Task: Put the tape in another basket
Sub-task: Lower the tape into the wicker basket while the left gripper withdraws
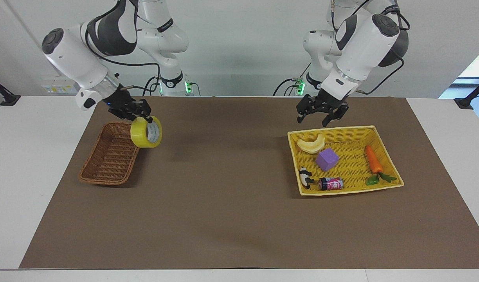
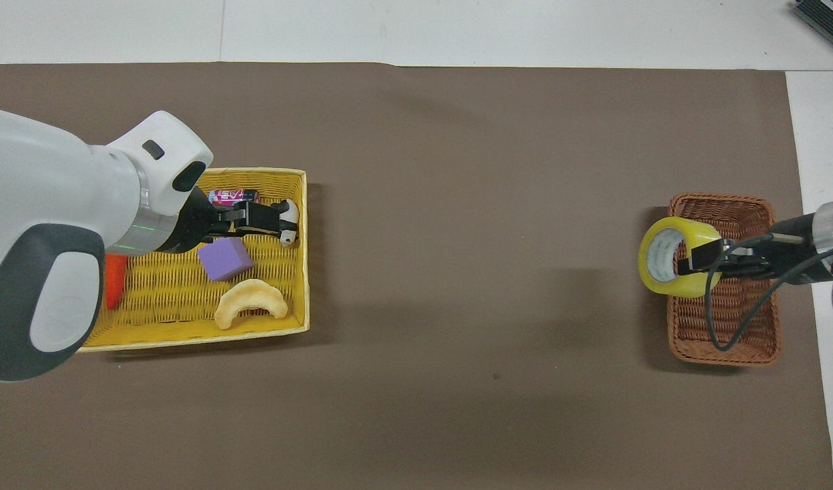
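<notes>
My right gripper [image 1: 142, 116] is shut on the yellow tape [image 1: 139, 138] and holds it in the air over the edge of the brown wicker basket [image 1: 108, 162] that faces the table's middle. In the overhead view the tape [image 2: 692, 287] hangs from the right gripper [image 2: 697, 258] over that same edge of the basket [image 2: 723, 337]. My left gripper [image 1: 313, 120] is open and empty, in the air over the yellow basket [image 1: 343, 129]. It also shows in the overhead view [image 2: 267, 219].
The yellow basket [image 2: 185, 174] holds a purple cube [image 1: 327, 159], a banana slice [image 1: 310, 144], a carrot [image 1: 373, 159], a small can [image 1: 330, 183] and a panda figure [image 1: 304, 177]. A brown mat [image 1: 224, 188] covers the table.
</notes>
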Available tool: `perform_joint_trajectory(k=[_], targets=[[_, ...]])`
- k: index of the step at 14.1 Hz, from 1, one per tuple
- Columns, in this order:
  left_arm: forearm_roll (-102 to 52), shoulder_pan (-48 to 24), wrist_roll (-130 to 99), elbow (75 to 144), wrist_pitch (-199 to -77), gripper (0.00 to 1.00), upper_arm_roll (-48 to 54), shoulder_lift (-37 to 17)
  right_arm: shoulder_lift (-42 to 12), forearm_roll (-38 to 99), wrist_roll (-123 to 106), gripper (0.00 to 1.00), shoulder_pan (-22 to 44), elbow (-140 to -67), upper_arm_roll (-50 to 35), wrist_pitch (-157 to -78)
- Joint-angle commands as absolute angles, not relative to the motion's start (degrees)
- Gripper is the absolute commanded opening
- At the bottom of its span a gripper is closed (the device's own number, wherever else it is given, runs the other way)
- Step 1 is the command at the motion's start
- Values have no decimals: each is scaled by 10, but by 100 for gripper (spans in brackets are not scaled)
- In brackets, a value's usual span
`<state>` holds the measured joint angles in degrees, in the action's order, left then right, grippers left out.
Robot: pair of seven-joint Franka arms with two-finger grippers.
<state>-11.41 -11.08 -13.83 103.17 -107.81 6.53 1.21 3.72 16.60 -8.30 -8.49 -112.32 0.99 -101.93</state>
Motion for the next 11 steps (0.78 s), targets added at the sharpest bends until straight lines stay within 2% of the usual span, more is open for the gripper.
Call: perform_joint_trajectory(k=[1, 3, 7, 11], targets=[[-57, -77, -103, 1026, -1047, 100, 72, 13, 0, 134, -168, 0, -139, -1107, 4, -1041], [-52, -43, -64, 1026, -1030, 100, 71, 18, -9, 126, -201, 0, -165, -1110, 4, -1046], [-51, 28, 38, 992, -948, 100, 71, 29, -20, 125, -221, 0, -178, -1121, 4, -1069], [26, 29, 64, 977, -916, 100, 72, 29, -47, 125, -236, 0, -190, -1130, 4, -1090]])
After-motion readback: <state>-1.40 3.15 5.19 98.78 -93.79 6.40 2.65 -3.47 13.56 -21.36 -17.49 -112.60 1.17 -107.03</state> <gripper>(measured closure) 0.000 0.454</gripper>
